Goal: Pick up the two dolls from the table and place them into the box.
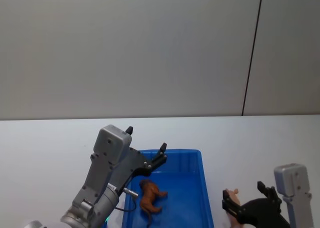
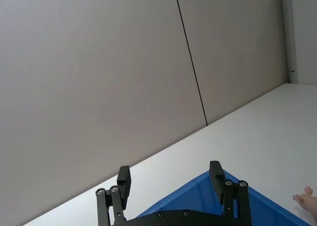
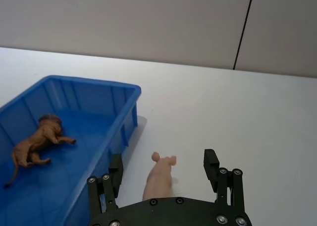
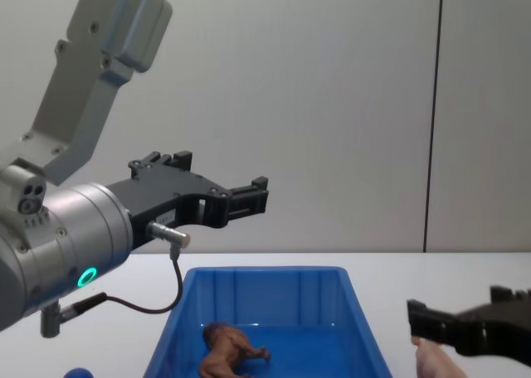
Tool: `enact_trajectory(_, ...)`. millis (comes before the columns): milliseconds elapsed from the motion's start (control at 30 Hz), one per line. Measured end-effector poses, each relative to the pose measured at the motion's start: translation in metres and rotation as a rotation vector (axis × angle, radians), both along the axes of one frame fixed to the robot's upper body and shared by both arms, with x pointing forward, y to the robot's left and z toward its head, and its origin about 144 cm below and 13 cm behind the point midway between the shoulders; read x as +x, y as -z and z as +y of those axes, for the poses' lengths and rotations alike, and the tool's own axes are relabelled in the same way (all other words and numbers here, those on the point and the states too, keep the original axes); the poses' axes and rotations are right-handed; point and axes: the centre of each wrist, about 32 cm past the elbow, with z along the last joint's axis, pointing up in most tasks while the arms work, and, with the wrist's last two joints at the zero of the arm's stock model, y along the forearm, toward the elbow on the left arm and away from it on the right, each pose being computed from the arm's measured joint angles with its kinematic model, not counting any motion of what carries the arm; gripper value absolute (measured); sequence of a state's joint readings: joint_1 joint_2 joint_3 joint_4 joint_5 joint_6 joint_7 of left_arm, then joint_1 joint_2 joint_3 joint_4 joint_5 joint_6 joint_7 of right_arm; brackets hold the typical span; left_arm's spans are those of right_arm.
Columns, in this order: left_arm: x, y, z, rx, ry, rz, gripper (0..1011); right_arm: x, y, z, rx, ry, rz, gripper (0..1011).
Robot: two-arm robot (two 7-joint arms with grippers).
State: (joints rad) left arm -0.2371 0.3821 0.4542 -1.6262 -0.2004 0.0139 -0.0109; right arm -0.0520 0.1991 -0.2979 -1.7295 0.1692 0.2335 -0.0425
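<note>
Right gripper (image 3: 163,157) spread over pig (image 3: 158,179) | snout, long axis toward wall (image 3: 124,23)

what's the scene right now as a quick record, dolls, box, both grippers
brown doll: lying inside the box
pink doll: on the table, right of the box
left gripper: open, empty, high above the box
right gripper: open, low, straddling the pink doll
task left: pink doll not yet in box
</note>
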Motion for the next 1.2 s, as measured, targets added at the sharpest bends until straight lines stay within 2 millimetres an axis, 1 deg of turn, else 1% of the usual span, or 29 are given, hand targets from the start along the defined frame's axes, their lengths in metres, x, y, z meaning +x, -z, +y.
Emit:
enact_trajectory(467, 0.000, 0.000, 0.000, 0.000, 0.000, 0.000, 1001, 0.003, 0.019, -0.003, 0.000, 0.009, 0.058, 1001)
enact_trajectory(933, 0.000, 0.000, 0.000, 0.000, 0.000, 0.000, 1001, 0.012, 0.035, 0.005, 0.008, -0.035, 0.086, 997)
enact_trajectory(1000, 0.000, 0.000, 0.000, 0.000, 0.000, 0.000, 1001, 0.012, 0.036, 0.006, 0.008, -0.037, 0.091, 949)
enact_trajectory(1067, 0.000, 0.000, 0.000, 0.000, 0.000, 0.000, 1001, 0.013, 0.038, 0.007, 0.008, -0.038, 0.097, 922)
enact_trajectory(1100, 0.000, 0.000, 0.000, 0.000, 0.000, 0.000, 1001, 0.013, 0.038, 0.007, 0.007, -0.038, 0.104, 879)
enact_trajectory(1167, 0.000, 0.000, 0.000, 0.000, 0.000, 0.000, 1001, 0.014, 0.039, 0.008, 0.006, -0.038, 0.110, 843)
enact_trajectory(1200, 0.000, 0.000, 0.000, 0.000, 0.000, 0.000, 1001, 0.014, 0.040, 0.009, 0.005, -0.038, 0.117, 791)
